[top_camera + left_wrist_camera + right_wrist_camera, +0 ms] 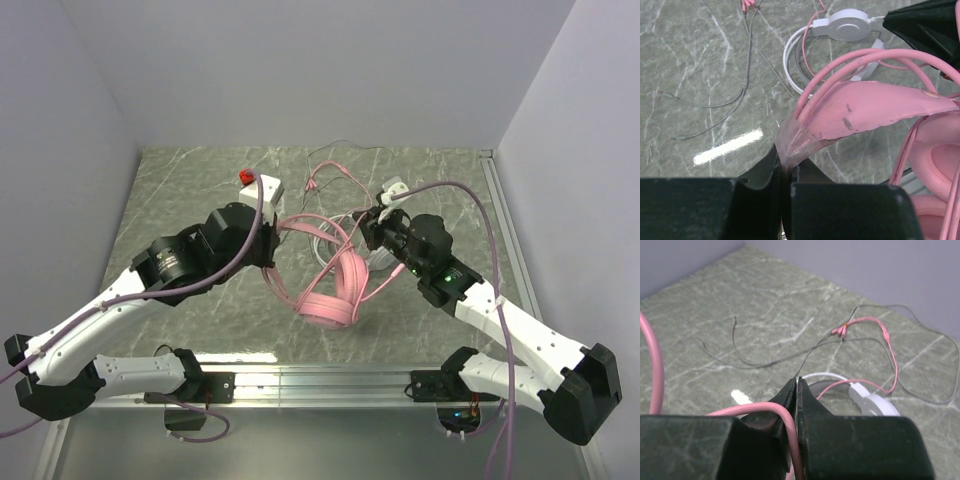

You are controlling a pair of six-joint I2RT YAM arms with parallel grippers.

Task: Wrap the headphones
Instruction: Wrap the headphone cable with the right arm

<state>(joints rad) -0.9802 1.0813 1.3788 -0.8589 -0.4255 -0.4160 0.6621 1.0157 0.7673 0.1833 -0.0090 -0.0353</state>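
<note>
The pink headphones (pixel 335 295) hang above the table's middle, ear cups low. My left gripper (pixel 268 252) is shut on the end of their pink headband (pixel 875 107), with pink cable loops (pixel 865 57) lying over the band. My right gripper (pixel 372 228) is shut on the pink cable (pixel 771 411), which runs between its jaws. A round white cable box and its white cable lie on the table behind, also in the right wrist view (pixel 867 402), partly hidden under my right gripper in the top view (pixel 392 188).
Thin pale cable (pixel 340 150) and a pink plug end (pixel 312 185) trail over the grey marble table toward the back wall. The pale cable also loops across the table in the left wrist view (pixel 715 102). A metal rail (pixel 320 380) runs along the near edge.
</note>
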